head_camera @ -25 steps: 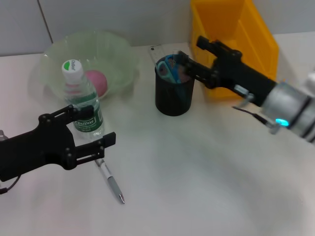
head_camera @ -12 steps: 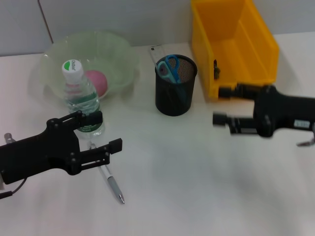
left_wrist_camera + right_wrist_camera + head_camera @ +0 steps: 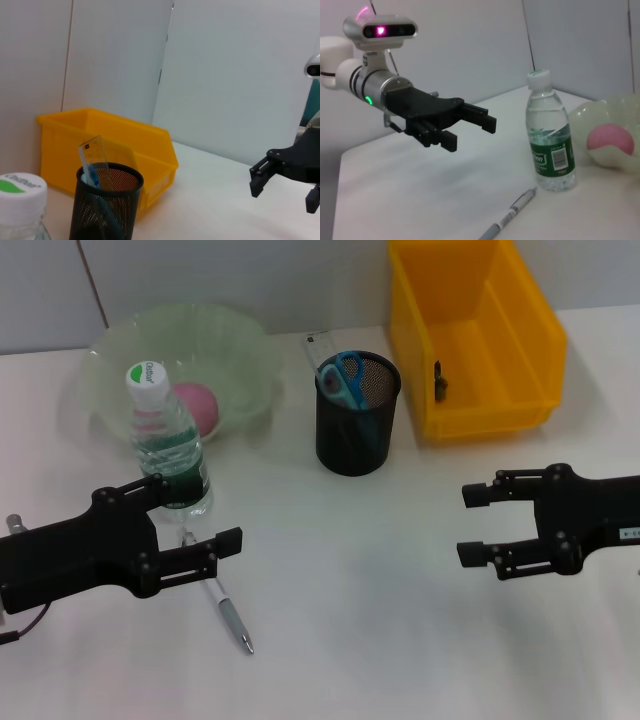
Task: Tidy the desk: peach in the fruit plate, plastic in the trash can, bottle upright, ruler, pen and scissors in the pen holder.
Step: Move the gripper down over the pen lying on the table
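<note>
The left hand [image 3: 205, 515] hovers with fingers spread over the pen [image 3: 220, 605], the upright water bottle [image 3: 165, 445] just beyond its far finger and crowding that side. Ahead of the right hand [image 3: 478, 523], also spread, the desk [image 3: 350, 580] lies bare across to the pen. Farther back, the mesh pen holder [image 3: 357, 420] and yellow bin [image 3: 470, 335] stand close together.

A plain white desk [image 3: 380, 640] fills the view from three through nine o'clock. At twelve o'clock stands a pale grey panelled wall [image 3: 250, 280] with vertical seams.
</note>
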You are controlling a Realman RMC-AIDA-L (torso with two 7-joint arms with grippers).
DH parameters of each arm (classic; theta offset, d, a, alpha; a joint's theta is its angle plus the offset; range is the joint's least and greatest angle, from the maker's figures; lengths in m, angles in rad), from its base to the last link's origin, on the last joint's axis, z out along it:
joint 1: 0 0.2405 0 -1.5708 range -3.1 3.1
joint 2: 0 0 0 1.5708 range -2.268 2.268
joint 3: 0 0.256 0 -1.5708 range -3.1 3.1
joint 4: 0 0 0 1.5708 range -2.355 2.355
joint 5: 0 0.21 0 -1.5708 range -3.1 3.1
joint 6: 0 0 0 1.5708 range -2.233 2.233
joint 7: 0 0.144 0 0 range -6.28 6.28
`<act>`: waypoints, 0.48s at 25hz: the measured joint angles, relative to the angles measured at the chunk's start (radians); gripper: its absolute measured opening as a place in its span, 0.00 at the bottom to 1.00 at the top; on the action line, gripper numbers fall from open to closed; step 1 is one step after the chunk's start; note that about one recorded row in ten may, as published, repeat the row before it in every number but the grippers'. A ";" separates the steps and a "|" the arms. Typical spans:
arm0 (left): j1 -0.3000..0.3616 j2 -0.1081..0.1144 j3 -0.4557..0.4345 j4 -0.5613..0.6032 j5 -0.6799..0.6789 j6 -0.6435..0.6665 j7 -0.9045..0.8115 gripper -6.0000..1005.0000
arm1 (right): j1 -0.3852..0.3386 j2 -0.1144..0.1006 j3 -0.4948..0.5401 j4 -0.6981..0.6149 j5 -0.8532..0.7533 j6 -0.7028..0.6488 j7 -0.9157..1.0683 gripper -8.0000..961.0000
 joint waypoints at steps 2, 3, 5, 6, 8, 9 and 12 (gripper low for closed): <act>-0.003 0.000 -0.003 0.000 0.005 0.001 -0.006 0.82 | 0.001 -0.001 -0.006 -0.008 -0.031 -0.003 0.000 0.81; -0.003 0.000 -0.003 0.000 0.005 0.001 -0.006 0.82 | 0.001 -0.001 -0.006 -0.008 -0.031 -0.003 0.000 0.81; -0.016 0.000 -0.024 0.000 0.041 0.021 -0.031 0.82 | 0.002 0.000 -0.006 -0.014 -0.047 -0.003 0.002 0.81; -0.016 0.000 -0.024 0.000 0.041 0.021 -0.031 0.82 | 0.002 0.000 -0.006 -0.014 -0.047 -0.003 0.002 0.81; -0.022 0.000 -0.032 0.002 0.054 0.029 -0.040 0.82 | 0.002 0.000 -0.006 -0.014 -0.047 -0.003 0.003 0.81; -0.024 0.000 -0.035 0.005 0.060 0.032 -0.043 0.82 | 0.002 0.001 -0.006 -0.014 -0.047 -0.003 0.003 0.81; -0.035 0.000 -0.043 0.029 0.076 0.061 -0.051 0.82 | 0.001 0.003 -0.006 -0.014 -0.052 -0.003 0.005 0.81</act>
